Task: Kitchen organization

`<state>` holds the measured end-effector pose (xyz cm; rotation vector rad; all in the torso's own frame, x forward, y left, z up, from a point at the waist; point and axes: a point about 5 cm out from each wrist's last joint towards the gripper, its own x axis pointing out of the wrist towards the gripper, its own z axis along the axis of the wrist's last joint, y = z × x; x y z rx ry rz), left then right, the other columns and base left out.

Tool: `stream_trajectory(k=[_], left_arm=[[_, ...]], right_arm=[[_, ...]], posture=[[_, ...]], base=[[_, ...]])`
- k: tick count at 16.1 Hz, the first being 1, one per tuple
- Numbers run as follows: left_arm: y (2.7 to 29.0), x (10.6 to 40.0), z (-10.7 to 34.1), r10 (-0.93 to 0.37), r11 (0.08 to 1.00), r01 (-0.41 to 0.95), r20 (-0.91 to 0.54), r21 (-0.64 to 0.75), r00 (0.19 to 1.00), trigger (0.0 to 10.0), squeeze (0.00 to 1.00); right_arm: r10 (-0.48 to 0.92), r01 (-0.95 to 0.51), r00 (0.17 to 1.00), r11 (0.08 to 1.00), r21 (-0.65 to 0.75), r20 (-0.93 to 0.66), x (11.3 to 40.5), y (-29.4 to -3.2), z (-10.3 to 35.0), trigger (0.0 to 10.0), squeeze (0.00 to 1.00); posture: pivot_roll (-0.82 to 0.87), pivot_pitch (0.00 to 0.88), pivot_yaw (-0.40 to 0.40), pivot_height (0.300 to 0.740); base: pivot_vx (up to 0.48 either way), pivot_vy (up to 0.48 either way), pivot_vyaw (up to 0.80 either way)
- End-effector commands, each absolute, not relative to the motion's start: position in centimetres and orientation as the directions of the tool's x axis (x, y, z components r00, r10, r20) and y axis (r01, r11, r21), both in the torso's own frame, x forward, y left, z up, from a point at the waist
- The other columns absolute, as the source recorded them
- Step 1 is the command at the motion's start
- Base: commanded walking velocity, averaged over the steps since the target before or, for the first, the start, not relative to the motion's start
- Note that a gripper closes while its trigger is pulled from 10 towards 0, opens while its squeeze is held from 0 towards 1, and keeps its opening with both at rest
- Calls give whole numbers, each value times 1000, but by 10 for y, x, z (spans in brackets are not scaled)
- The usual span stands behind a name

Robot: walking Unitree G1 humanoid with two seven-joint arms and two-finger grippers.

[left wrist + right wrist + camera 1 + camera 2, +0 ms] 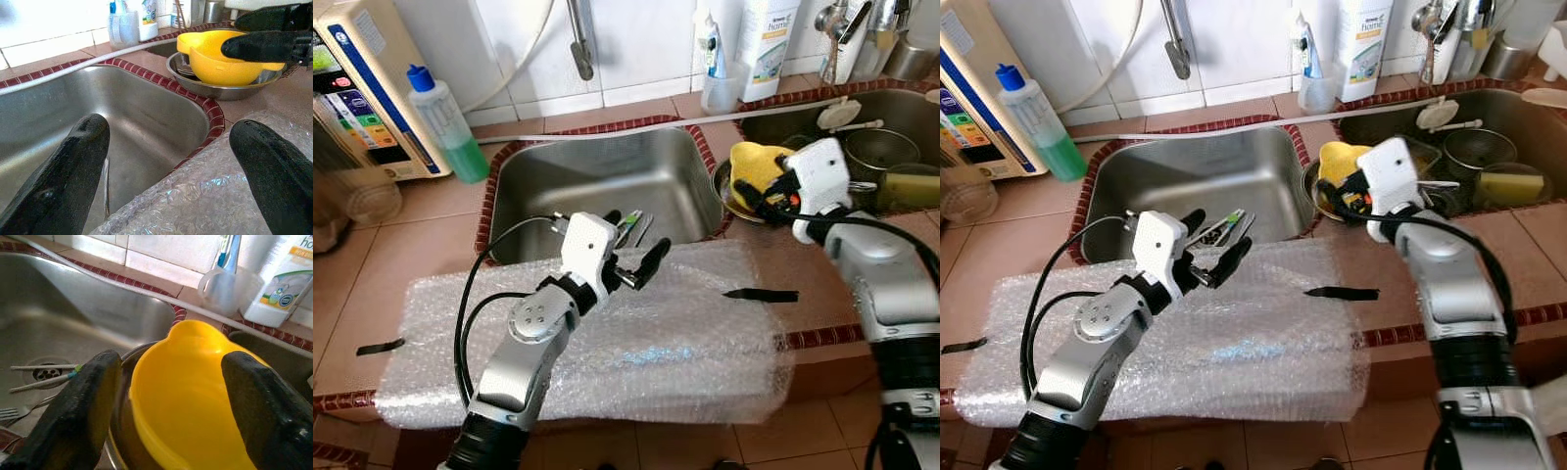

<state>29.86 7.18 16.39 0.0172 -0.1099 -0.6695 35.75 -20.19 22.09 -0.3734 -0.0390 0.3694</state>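
Terracotta tiles surrounded the left steel sink [597, 181]; beside it, my right gripper [166, 396] straddled the yellow plastic bowl [195, 396], fingers wide, unclosed; my left gripper [634, 257] hovered open, empty.

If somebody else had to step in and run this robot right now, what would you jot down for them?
Right claw: open, fingers either side of the yellow bowl, not yet gripping it. The bowl sits in a steel bowl on the counter between the two sinks.
Left claw: open and empty, held above the bubble wrap sheet at the near edge of the left sink.
Left sink holds a fork and chopsticks near the drain; the right sink holds more dishes.
Done: nothing visibly put away yet.
Left: probably close on the yellow bowl, lift it, then clear the sinks.
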Motion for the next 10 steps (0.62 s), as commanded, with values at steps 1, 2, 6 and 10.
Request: stream_trajectory(k=[1,2,6,10], left_arm=[[74,297,161,-616,787,614,75,60,784,10000,0],[74,297,161,-617,787,614,75,60,784,10000,0],[74,296,160,-617,787,614,67,60,784,10000,0],[73,295,160,-616,788,613,65,57,785,10000,0]], right_arm=[[391,-380,919,845,-375,-52,360,-194,219,10000,1000],[393,-386,917,842,-377,-61,361,-193,217,10000,1000],[407,-420,906,825,-379,-117,360,-191,206,10000,1000],[357,-386,922,836,-390,-149,362,-198,199,9255,0]], posture=[[-342,164,146,740],[-341,164,146,740],[-339,164,145,740],[-341,166,145,740]], base=[[0,0,0],[0,0,0],[0,0,0],[0,0,0]])
